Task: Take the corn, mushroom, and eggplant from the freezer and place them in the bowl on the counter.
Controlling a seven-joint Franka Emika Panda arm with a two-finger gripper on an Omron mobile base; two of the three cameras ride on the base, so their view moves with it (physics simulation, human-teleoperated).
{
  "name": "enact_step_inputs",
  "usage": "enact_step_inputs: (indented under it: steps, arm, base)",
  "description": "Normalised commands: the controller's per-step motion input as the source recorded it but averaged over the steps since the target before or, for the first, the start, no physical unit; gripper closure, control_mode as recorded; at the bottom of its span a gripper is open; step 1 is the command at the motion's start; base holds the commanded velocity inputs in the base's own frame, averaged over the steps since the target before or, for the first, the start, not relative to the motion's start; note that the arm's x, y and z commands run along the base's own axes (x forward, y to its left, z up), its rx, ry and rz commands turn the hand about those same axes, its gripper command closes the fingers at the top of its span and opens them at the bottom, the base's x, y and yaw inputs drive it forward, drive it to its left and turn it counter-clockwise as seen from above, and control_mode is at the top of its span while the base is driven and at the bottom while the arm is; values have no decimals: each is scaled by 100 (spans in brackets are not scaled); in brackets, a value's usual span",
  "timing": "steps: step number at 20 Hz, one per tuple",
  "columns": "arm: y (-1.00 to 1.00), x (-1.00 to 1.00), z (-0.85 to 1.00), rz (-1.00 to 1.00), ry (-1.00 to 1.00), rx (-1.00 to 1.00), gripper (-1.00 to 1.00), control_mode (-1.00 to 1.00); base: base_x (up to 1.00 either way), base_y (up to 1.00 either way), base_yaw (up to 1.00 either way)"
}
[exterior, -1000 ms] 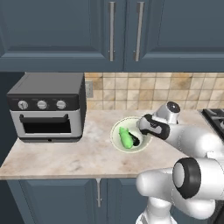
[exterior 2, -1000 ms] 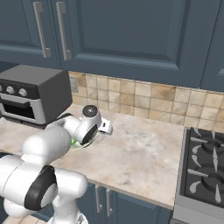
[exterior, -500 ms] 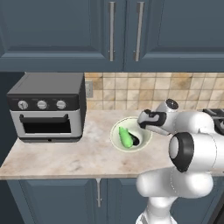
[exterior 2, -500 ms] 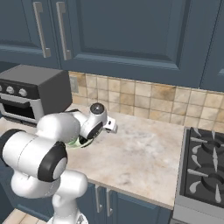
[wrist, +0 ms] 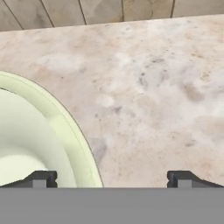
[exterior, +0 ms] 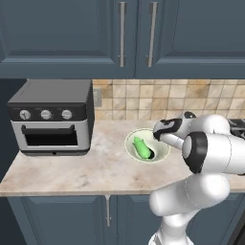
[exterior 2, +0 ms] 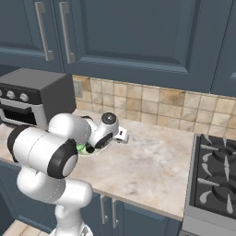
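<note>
Pincer (wrist: pixel 112 177) wide open, empty, touching the bowl; fingertips (wrist: pixel 41 178) spread far apart at bottom of hand view. One tip sits over the bowl (wrist: pixel 65 127) rim, the other over bare bench (wrist: pixel 153 87). In left base view pincer (exterior: pixel 161 131) is at bowl's (exterior: pixel 162 149) right edge, pointing left and down. In right base view the hand is near the bench, w/ bowl (exterior 2: pixel 84 149) mostly hidden behind arm, only a green sliver showing.

Bowl on bench (exterior: pixel 95 165), approx. mid-way btwn toaster oven (exterior: pixel 51 117) and stove (exterior 2: pixel 216 179). Inside bowl: corn (exterior: pixel 141 146), bright green, lying diagonal, and eggplant (exterior: pixel 150 154), dark, touching corn's lower right end. Mushroom: can't tell from these views.

Behind: tan tiled backsplash (exterior: pixel 143 100), outlet (exterior: pixel 97 97) just right of oven. Dark blue upper cabinets (exterior: pixel 134 38) w/ vertical handles above; lower cabinets (exterior: pixel 57 217) under bench.
</note>
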Motion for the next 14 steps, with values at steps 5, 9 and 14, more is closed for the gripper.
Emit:
enact_step_inputs:
  steps: [5, 9, 14]
  arm:
    - [0, 9, 0, 0, 0, 0, -100, -100]
    - [0, 12, 0, 0, 0, 0, -100, -100]
    - [0, 25, -2, 0, -3, 0, -100, -100]
  base:
    - [0, 0, 0]
    - [0, 0, 0]
    - [0, 0, 0]
